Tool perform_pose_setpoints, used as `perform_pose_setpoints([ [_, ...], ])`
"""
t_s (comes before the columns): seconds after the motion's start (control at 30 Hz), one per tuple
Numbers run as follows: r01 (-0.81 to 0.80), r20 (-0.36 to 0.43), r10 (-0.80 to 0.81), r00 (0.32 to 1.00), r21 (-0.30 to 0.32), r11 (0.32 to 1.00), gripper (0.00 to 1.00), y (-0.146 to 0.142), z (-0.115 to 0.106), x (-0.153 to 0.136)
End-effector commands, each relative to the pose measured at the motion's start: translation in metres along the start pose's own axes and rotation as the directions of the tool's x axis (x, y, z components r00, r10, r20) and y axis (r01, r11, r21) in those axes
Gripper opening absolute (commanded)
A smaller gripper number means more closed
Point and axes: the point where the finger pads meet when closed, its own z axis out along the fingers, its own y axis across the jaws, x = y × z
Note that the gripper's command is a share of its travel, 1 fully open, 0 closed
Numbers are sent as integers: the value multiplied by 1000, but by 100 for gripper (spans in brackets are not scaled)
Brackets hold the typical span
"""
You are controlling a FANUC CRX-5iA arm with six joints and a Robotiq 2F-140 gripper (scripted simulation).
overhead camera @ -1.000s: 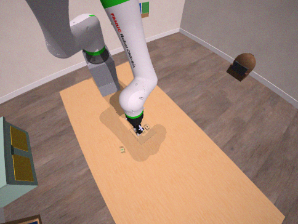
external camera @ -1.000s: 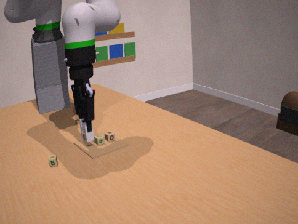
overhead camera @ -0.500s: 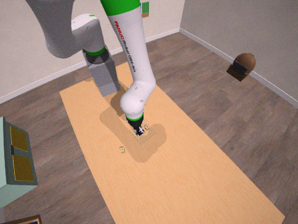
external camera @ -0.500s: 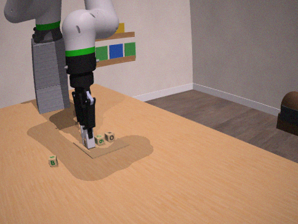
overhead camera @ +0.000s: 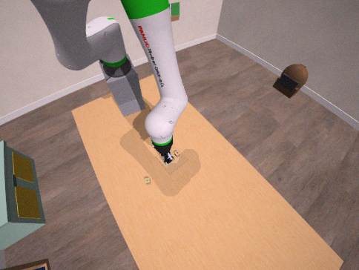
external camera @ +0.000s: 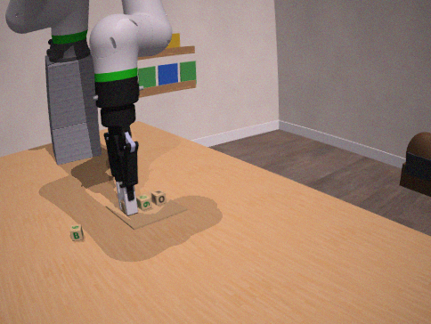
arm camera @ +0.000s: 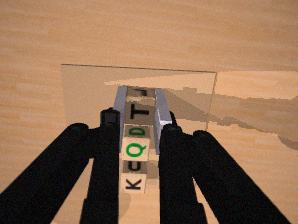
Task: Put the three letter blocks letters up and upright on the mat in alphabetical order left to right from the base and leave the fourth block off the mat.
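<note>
"Where is the task's block?"

"The T block [arm camera: 140, 111] is between the fingers of the black gripper [overhead camera: 168, 160] [external camera: 128, 211] [arm camera: 139, 101], at one side of the thin, square mat [overhead camera: 175, 168] [external camera: 142, 221] [arm camera: 85, 90]. The fingers look pressed to its two sides, pinching it, though a finger hides it in the exterior view."

"Which way do its neighbours lie?"

"Farther in across the mat, in one line: first the Q block [external camera: 144, 202] [arm camera: 136, 149], then the K block [overhead camera: 176, 153] [external camera: 158, 198] [arm camera: 133, 183]. The fingers stand on either side of that line, so they seem able to open without striking Q."

"What does the next move turn on?"

"I judge that T is at its end of the row. It needs to rest fully on the mat, then the fingers should part slightly and rise straight up."

"Any containers?"

"None holds a block. The spare block [overhead camera: 147, 180] [external camera: 77, 233], a green B on its side, lies well off the mat."

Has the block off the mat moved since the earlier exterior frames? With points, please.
No; the block [overhead camera: 147, 180] [external camera: 77, 233] keeps its place left of the mat's [overhead camera: 170, 172] [external camera: 134, 228] near corner.
</note>
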Motion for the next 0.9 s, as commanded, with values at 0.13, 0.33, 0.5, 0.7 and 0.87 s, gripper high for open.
perform_pose_setpoints([
  [0.13, 0, 0, 0, 1000, 0, 1000, 13, 0, 2, 0],
  [0.33, 0, 0, 0, 1000, 0, 1000, 13, 0, 3, 0],
  [0.5, 0, 0, 0, 1000, 0, 1000, 13, 0, 3, 0],
  [0.7, 0, 0, 0, 1000, 0, 1000, 13, 0, 3, 0],
  [0.87, 0, 0, 0, 1000, 0, 1000, 13, 0, 3, 0],
])
